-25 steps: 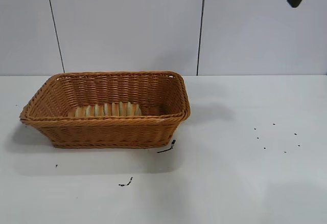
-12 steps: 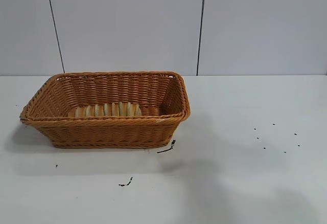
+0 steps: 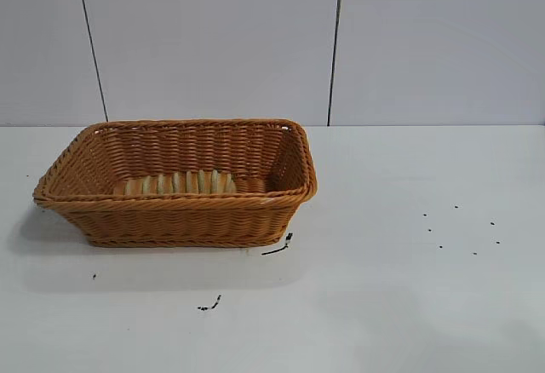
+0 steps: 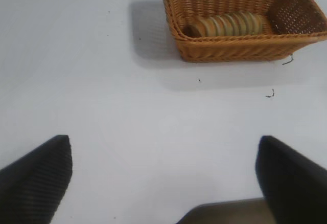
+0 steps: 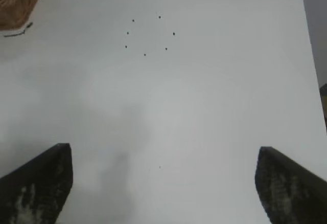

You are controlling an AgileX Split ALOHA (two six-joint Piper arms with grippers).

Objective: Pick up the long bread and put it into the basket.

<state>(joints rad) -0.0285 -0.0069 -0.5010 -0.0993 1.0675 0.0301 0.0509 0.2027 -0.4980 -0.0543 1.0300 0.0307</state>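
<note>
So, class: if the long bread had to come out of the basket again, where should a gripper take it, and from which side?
Probably from above, across the middle of the long bread, fingers closing over its narrow width. It lies flat on the basket floor, and the walls block any sideways approach.

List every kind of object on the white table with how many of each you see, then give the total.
Woven basket: 1
Long bread, lying inside the basket: 1
Total: 2
</note>
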